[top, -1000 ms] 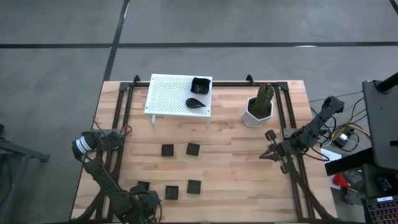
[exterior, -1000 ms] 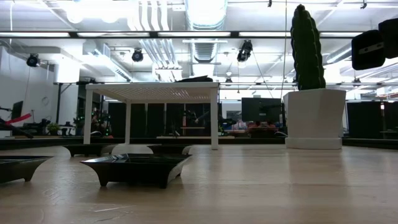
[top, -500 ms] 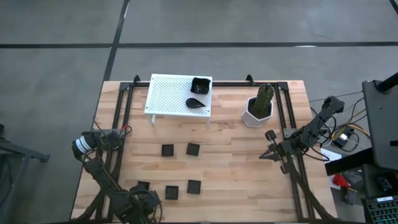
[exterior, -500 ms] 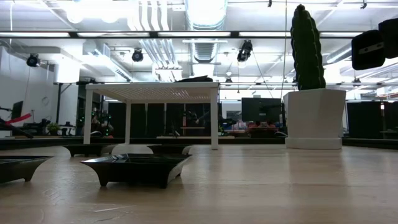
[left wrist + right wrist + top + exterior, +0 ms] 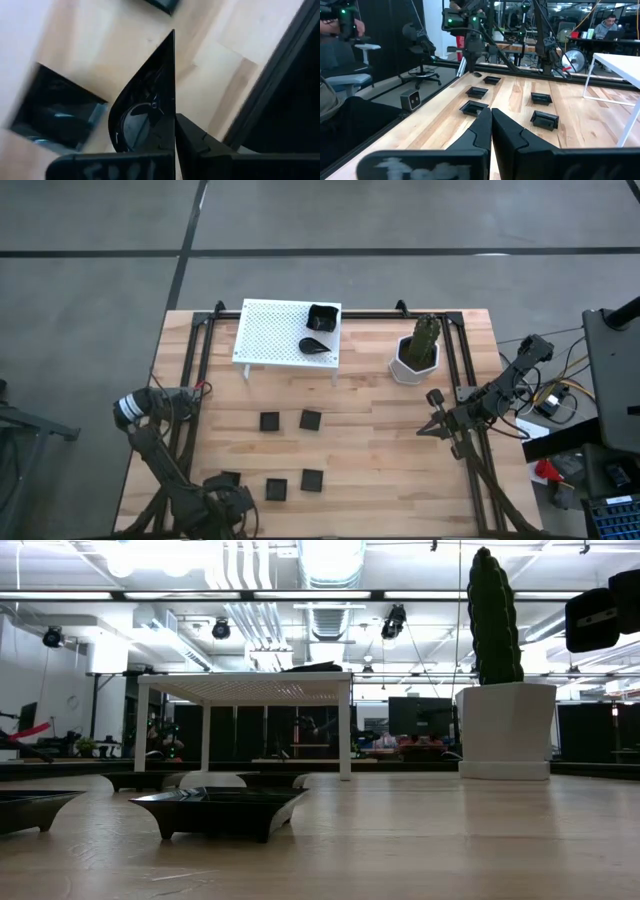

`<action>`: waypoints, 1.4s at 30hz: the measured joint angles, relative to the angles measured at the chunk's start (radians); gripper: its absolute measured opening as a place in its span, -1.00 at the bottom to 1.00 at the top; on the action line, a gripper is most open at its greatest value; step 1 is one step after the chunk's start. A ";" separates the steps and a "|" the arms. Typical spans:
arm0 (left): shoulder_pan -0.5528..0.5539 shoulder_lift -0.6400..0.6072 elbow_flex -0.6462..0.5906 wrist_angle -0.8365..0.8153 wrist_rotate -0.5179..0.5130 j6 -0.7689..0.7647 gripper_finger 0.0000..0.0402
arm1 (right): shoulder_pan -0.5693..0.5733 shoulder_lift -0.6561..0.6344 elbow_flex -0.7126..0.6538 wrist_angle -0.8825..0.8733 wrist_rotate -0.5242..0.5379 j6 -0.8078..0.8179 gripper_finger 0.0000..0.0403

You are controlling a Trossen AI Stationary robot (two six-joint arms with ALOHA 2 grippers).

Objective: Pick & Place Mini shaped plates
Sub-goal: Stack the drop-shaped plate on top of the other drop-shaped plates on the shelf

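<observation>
Two little black plates already sit on top of the white rack with holes (image 5: 287, 333): a square dish with a raised rim (image 5: 321, 316) in one far corner, and a leaf-shaped dish (image 5: 314, 346) just beside it. So a small part of the job looks done.

More small black square plates are left on the light wooden table (image 5: 380, 455). Two lie side by side near the middle (image 5: 270, 421) (image 5: 310, 419). Three more lie closer to the front edge (image 5: 312, 480) (image 5: 275, 489) (image 5: 231, 478).

The left gripper (image 5: 174, 135) is down low at the front left of the table, near those front plates. Its two dark fingers are pressed together. A dark, pointed, leaf-like piece sits right at the fingers, and it looks like a plate being pinched, but I cannot tell for sure.

The right gripper (image 5: 491, 117) waits at the right side of the table, near the white pot with the green cactus (image 5: 416, 356). Its fingers are pressed together and hold nothing.
</observation>
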 joint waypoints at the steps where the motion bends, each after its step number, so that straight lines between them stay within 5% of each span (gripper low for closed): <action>1: 0.005 0.000 0.014 -0.036 -0.008 0.015 -1.00 | 0.000 0.000 0.000 0.000 0.000 0.000 -0.96; 10: 0.106 0.000 0.129 -0.290 -0.216 0.252 -1.00 | 0.000 0.000 0.000 0.000 0.000 0.000 -0.96; 18: 0.303 0.000 0.219 -0.410 -0.404 0.589 -1.00 | 0.000 0.000 0.000 0.000 0.000 0.001 -0.96; 28: 0.518 -0.002 0.246 -0.417 -0.811 1.030 -1.00 | 0.000 0.000 0.000 0.000 0.000 0.000 -0.96; 36: 0.724 -0.005 0.248 -0.351 -0.827 1.251 -1.00 | 0.000 0.000 0.000 0.000 0.000 0.000 -0.96; 42: 0.829 -0.076 0.243 -0.095 -0.706 1.509 -1.00 | 0.000 0.000 0.000 0.000 0.000 0.000 -0.96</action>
